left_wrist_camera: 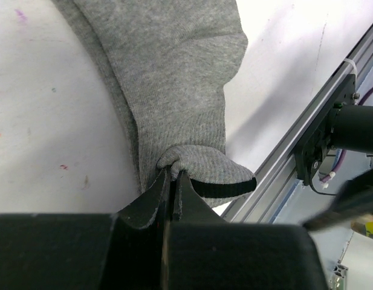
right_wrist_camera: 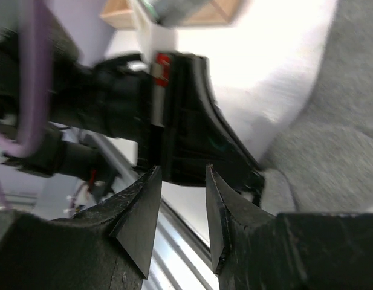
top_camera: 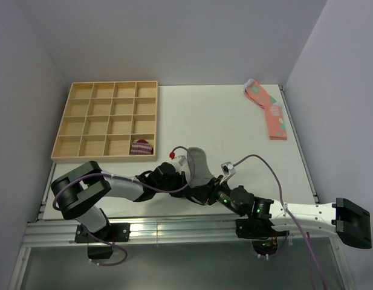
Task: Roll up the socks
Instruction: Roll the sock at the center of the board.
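Note:
The grey sock [top_camera: 198,164] lies near the table's front edge, between both arms. In the left wrist view the grey sock [left_wrist_camera: 174,78] fills the top, its cuff end with a dark stripe [left_wrist_camera: 225,188] folded over. My left gripper [left_wrist_camera: 173,175] is shut on the folded cuff; it also shows in the top view [top_camera: 189,181]. My right gripper [right_wrist_camera: 181,172] is open and empty, right beside the left gripper's black body [right_wrist_camera: 186,121], with grey sock fabric [right_wrist_camera: 331,139] to its right. It sits by the sock's near end in the top view [top_camera: 209,192].
A wooden compartment tray [top_camera: 104,121] stands at the back left with a small purple-striped bundle [top_camera: 141,147] in its near right cell. Pink spotted socks [top_camera: 269,112] lie at the back right. The aluminium rail [left_wrist_camera: 307,121] of the table's front edge runs close by.

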Tool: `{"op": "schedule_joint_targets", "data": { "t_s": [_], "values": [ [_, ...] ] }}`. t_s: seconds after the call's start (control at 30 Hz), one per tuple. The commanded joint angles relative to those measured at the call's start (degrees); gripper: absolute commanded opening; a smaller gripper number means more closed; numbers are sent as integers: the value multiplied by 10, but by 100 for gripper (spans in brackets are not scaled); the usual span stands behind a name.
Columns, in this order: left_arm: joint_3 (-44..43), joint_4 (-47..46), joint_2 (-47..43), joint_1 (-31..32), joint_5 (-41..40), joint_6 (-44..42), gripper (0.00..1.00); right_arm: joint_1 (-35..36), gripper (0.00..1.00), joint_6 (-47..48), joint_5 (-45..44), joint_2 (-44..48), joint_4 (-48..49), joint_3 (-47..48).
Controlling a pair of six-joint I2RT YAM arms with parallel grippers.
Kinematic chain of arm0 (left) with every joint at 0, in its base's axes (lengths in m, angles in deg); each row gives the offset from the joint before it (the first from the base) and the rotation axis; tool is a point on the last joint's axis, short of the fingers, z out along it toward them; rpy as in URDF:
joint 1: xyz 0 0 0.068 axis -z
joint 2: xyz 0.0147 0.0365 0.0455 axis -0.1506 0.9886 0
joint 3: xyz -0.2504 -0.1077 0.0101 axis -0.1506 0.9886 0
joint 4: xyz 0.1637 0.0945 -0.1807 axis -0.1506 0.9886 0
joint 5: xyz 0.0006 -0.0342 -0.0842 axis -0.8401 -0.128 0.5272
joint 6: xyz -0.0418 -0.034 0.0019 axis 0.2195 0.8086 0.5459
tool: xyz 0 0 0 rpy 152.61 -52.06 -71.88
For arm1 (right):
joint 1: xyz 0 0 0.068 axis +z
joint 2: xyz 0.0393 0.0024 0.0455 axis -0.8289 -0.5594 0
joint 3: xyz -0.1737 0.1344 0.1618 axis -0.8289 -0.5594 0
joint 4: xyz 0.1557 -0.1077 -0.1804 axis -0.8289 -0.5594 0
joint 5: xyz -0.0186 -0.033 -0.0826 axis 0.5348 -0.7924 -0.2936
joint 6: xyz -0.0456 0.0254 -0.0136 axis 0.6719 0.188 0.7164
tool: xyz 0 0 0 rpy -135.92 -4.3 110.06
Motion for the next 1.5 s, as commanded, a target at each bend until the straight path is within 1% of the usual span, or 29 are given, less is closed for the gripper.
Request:
{"op": "schedule_joint_targets", "data": {
  "t_s": [0.0,0.1,0.27,0.37,0.47,0.63,0.73,0.87,1.13,1.33,1.47],
  "values": [
    [17,161,15,-15,-24,-26,0,13,42,-18,-53,-56,23,-108],
    [13,175,14,-24,-32,-25,0,24,40,-26,-62,-135,41,-87],
    [15,180,20,-40,-38,-23,0,58,41,-43,-76,-242,119,-81],
    [21,178,24,-48,-40,-24,0,72,43,-38,-80,-267,127,-64],
    [28,175,20,-58,-37,-26,0,78,43,-30,-90,-291,112,-44],
    [43,181,7,-72,-40,-31,0,89,45,-16,-108,-282,118,-41],
    [49,185,1,-80,-41,-32,0,90,48,11,-117,-259,88,-36],
    [50,187,-5,-86,-38,-33,0,91,49,49,-117,-244,62,3],
    [39,205,-12,-88,-39,-41,0,91,50,86,-101,-283,108,14],
    [38,206,-15,-89,-33,-44,0,91,50,121,-102,-307,77,58],
    [36,207,-12,-90,-28,-46,0,92,50,125,-98,-328,84,60]
  ]
}}
